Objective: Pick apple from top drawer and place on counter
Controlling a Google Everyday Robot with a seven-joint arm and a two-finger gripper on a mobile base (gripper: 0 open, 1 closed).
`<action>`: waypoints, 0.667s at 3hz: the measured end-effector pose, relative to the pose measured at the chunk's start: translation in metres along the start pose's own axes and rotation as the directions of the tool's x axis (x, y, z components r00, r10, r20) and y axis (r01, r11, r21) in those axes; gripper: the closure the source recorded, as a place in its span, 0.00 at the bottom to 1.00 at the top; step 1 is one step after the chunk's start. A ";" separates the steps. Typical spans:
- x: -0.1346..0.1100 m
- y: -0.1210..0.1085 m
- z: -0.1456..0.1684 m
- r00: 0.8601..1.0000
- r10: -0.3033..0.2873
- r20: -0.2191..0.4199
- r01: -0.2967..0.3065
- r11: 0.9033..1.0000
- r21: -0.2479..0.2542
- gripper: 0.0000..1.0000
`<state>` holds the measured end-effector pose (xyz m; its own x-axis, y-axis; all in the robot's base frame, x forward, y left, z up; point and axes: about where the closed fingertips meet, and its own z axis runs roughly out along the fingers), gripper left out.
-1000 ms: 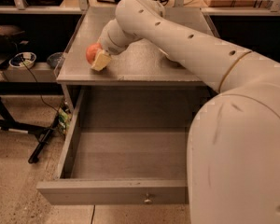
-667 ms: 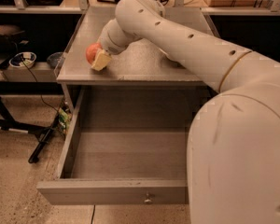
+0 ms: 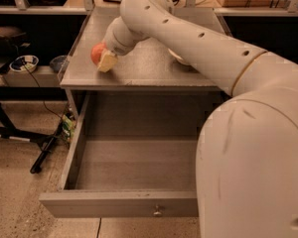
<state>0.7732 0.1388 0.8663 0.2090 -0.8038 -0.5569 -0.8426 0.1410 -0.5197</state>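
Note:
The red-orange apple (image 3: 96, 53) is at the left part of the grey counter (image 3: 149, 71), low on or just above its surface. My gripper (image 3: 101, 58) is open around the apple; one cream finger pad (image 3: 107, 61) shows on the apple's right side and the other is hidden behind it. The arm reaches in from the lower right across the counter. The top drawer (image 3: 134, 162) is pulled wide open below the counter and its inside is bare. Its front panel carries a small metal knob (image 3: 157, 212).
A white bowl (image 3: 178, 58) shows partly behind my arm on the counter's right part. To the left stand a dark shelf with small bowls (image 3: 24, 63) and a black stand leg (image 3: 44, 150) on the speckled floor. A bench runs behind the counter.

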 end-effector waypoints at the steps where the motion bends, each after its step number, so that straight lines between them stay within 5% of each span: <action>1: -0.005 -0.002 0.000 1.000 -0.006 -0.007 0.006 1.000 0.003 0.06; 2: -0.010 -0.003 0.001 1.000 -0.014 -0.013 0.014 1.000 0.003 0.00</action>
<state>0.7742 0.1469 0.8733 0.2144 -0.8132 -0.5410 -0.8378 0.1316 -0.5298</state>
